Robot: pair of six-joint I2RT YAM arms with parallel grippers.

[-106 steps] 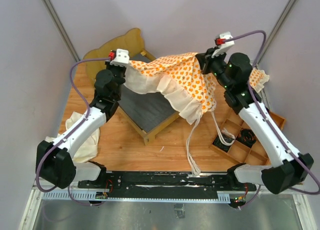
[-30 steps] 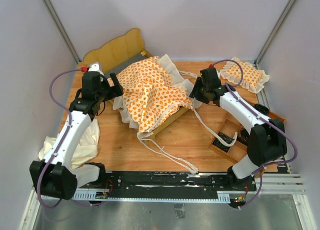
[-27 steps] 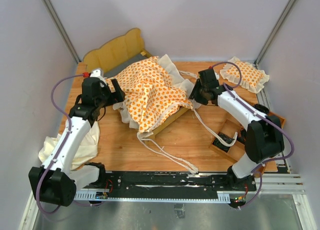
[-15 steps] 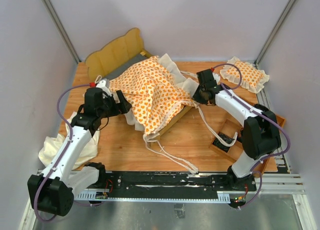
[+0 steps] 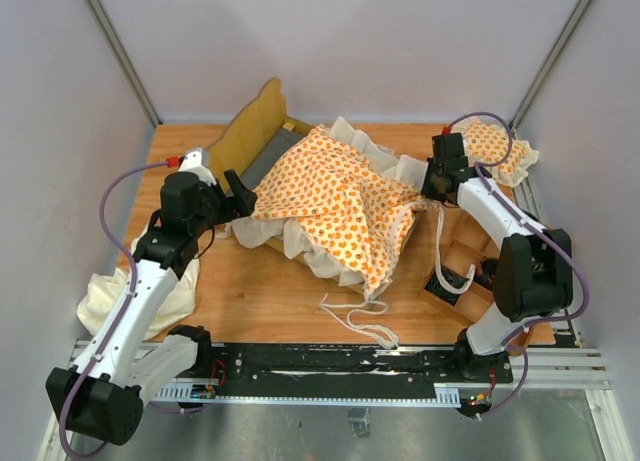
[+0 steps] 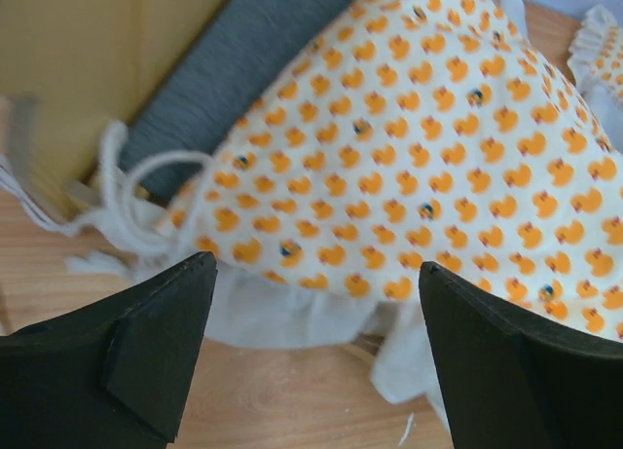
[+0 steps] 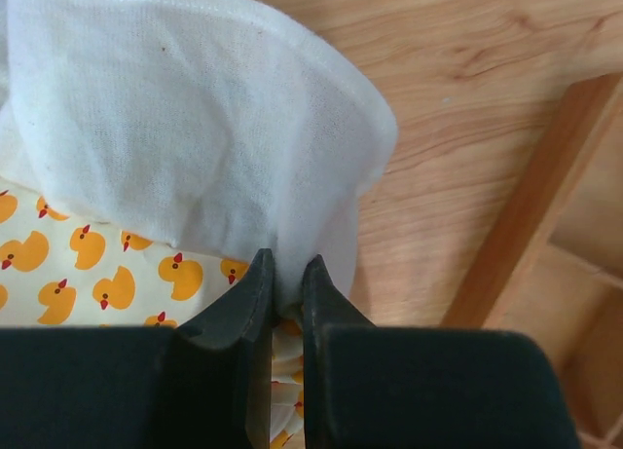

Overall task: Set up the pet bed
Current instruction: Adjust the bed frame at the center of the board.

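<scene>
No writing, label, brand, number or sign can be read in any view. The only marking is the repeated print of small orange ducks on the quilt and the cushion (image 6: 438, 157), which is a picture pattern and not lettering.
</scene>
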